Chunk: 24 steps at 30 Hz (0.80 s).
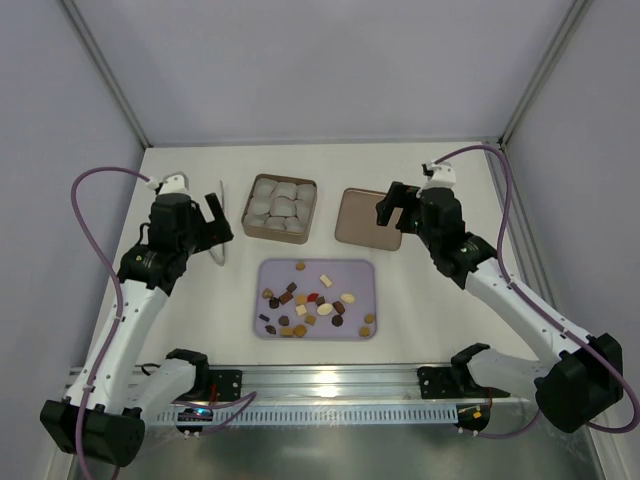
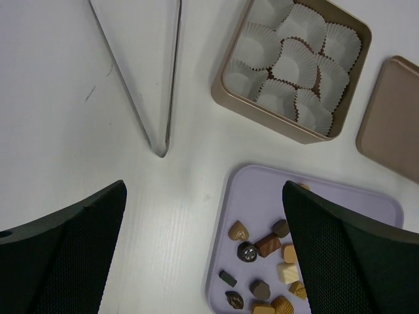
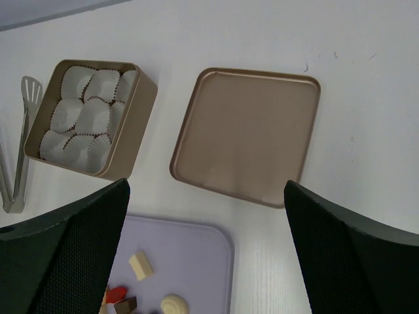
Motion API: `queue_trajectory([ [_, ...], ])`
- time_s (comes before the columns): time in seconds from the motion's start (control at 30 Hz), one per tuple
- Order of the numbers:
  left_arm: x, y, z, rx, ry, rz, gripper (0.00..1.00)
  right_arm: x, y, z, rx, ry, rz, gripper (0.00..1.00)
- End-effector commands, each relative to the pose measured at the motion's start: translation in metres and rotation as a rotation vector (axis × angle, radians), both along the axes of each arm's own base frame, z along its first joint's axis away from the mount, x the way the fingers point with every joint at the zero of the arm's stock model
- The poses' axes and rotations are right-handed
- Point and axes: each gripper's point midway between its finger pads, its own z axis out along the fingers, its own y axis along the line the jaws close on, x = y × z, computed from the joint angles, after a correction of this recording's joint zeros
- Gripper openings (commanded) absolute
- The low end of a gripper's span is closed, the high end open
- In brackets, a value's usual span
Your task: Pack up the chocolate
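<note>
- The chocolate (image 1: 313, 298) is scattered loose on a lilac tray (image 1: 275, 272). Dark, caramel and cream pieces and one red piece are seen, in round, oval and square shapes.
- The tray is set at the middle of the bench (image 1: 330, 160), nearer the arm bases than the other items.
- A square brown tin (image 1: 247, 212) is placed just beyond the tray's left half. It is filled with white pleated paper cups (image 1: 281, 205).
- The brown lid (image 1: 368, 217) is laid flat on the bench to the right of the tin, apart from it.
- Metal tongs (image 2: 161, 149) are laid on the bench to the left of the tin.
- The left pincer (image 2: 203, 188) is held wide open with nothing between its jaws. It is raised over the bench between the tongs and the tray's left edge.
- The right pincer (image 3: 206, 183) is likewise spread wide and empty. It is raised over the near edge of the lid.
</note>
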Motion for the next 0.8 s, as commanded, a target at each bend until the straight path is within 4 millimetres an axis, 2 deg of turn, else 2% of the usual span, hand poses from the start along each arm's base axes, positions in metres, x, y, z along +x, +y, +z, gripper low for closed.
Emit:
queue_trajectory([
  [0.0, 0.004, 0.008, 0.007, 0.014, -0.038, 0.042, 1.00, 0.001, 0.000, 0.023, 0.022, -0.079, 0.006, 1.00],
  [0.2, 0.007, 0.025, 0.000, 0.058, -0.014, 0.134, 1.00, 0.000, 0.001, 0.022, 0.016, -0.072, 0.018, 1.00],
  [0.4, 0.029, 0.041, -0.017, 0.040, 0.060, 0.190, 1.00, -0.002, 0.007, 0.019, 0.023, -0.060, 0.052, 1.00],
  [0.43, 0.034, 0.044, -0.021, 0.035, 0.076, 0.195, 1.00, -0.003, 0.007, 0.016, 0.023, -0.055, 0.054, 1.00],
  [0.47, 0.038, 0.042, -0.035, 0.020, 0.132, 0.187, 1.00, -0.003, 0.008, 0.016, 0.026, -0.055, 0.059, 1.00],
  [0.67, 0.062, 0.052, -0.059, 0.023, 0.214, 0.207, 1.00, -0.007, 0.015, 0.014, 0.038, -0.043, 0.097, 1.00],
  [0.7, 0.069, 0.052, -0.069, 0.024, 0.240, 0.203, 1.00, -0.007, 0.016, 0.016, 0.048, -0.048, 0.102, 1.00],
  [0.73, 0.075, 0.053, -0.069, 0.031, 0.243, 0.199, 1.00, -0.007, 0.018, 0.015, 0.052, -0.043, 0.112, 1.00],
  [0.77, 0.079, 0.059, -0.079, 0.064, 0.273, 0.218, 1.00, -0.008, 0.022, 0.017, 0.064, -0.048, 0.131, 1.00],
])
